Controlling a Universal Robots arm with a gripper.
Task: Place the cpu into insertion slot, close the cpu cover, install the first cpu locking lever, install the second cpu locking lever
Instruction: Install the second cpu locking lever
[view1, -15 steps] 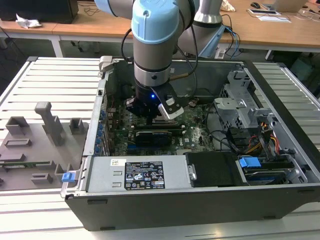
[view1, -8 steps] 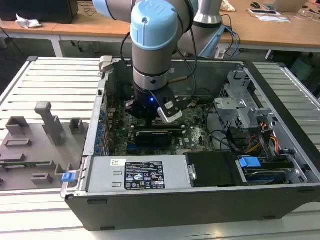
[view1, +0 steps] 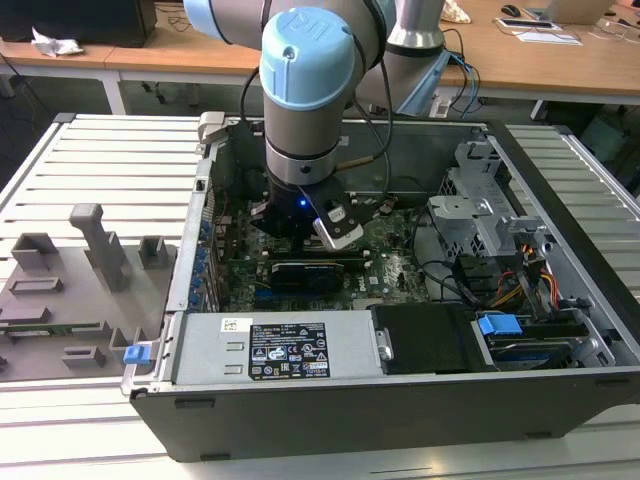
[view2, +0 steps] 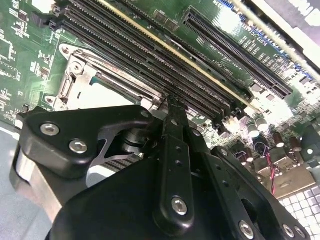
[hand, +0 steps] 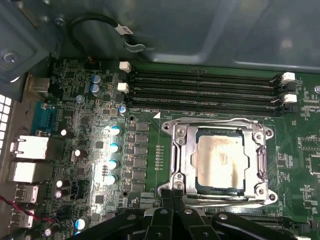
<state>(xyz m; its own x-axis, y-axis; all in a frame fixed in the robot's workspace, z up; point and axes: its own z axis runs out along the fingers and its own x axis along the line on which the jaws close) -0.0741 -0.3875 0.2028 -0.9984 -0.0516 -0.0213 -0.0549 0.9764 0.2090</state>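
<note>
Black linkages of the pincer (hand: 172, 192) filled the near edge of both wrist views, its 2 fingers drawn tight together with nothing between them, tips resting right at the near rim of the insertion slot (hand: 176, 165). From where I stood, the arm (view1: 305, 90) hung straight down into the open computer case (view1: 560, 290), wrist low over the green motherboard (hand: 85, 165), probably so the narrow closed tips could work on small metal parts without fouling the memory slots (hand: 205, 85) just beyond the socket.

Just ahead of the fingertips lay the cpu (hand: 220, 162), flat in the socket with its dull metal top showing. Over it the cpu cover (hand: 260, 160) sat down flat, framing the chip through its window. I could not tell whether either locking lever was latched.
</note>
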